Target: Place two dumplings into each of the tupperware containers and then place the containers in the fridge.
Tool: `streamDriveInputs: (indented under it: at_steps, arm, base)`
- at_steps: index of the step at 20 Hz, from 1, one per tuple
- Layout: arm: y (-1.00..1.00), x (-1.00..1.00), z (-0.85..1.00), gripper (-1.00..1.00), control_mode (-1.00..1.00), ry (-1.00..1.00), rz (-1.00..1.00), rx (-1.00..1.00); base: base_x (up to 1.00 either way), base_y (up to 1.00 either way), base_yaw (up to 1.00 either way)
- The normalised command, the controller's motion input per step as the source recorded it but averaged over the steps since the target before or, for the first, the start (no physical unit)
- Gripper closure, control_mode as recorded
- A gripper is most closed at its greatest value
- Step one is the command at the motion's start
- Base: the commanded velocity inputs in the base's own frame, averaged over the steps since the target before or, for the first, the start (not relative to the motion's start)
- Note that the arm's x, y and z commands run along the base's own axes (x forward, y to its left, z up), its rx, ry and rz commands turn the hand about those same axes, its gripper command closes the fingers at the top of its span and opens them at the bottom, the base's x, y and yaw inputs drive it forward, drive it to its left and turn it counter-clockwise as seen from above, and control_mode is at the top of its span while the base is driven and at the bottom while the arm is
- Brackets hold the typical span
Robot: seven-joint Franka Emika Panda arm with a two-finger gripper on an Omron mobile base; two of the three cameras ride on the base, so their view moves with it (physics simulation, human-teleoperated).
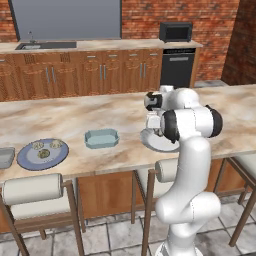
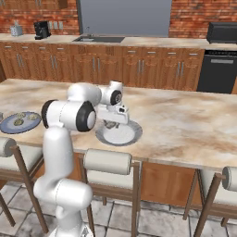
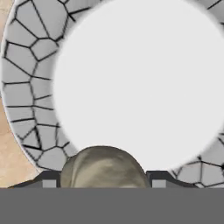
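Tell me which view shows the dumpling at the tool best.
Hand view: the dumpling sits large between the two dark fingertips, over the white plate. In the left base view the hand hides it, in the right one it shows only partly, small; both show the plate under the tool.

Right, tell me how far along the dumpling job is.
Early. Nothing looks done: the teal tub sits empty on the counter and the grey tub is cut off at the picture's edge. In hand: the gripper is shut on a dumpling over the white plate. Three dumplings wait on the blue plate. Filling both tubs and fridging them remains.
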Motion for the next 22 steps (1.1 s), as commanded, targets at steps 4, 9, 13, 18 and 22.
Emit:
streamDriveInputs:
  at_steps: [4,9,13,18,22]
  arm:
    - [0.89,-0.11,0.87,1.0,-1.0,0.04,0.0,0.0]
    - [0.93,0.0,0.39,1.0,-1.0,0.09,0.0,0.0]
    - [1.0,0.0,0.17,1.0,-1.0,0.1,0.0,0.0]
    - [0.97,0.1,0.02,1.0,-1.0,0.09,0.0,-0.02]
    - [0.83,0.52,0.0,1.0,-1.0,0.02,0.0,-0.04]
  base:
    - [0.0,0.0,0.0]
    - [0.0,0.0,0.0]
    - [0.0,0.0,0.0]
    - [0.0,0.0,0.0]
    - [0.0,0.0,0.0]
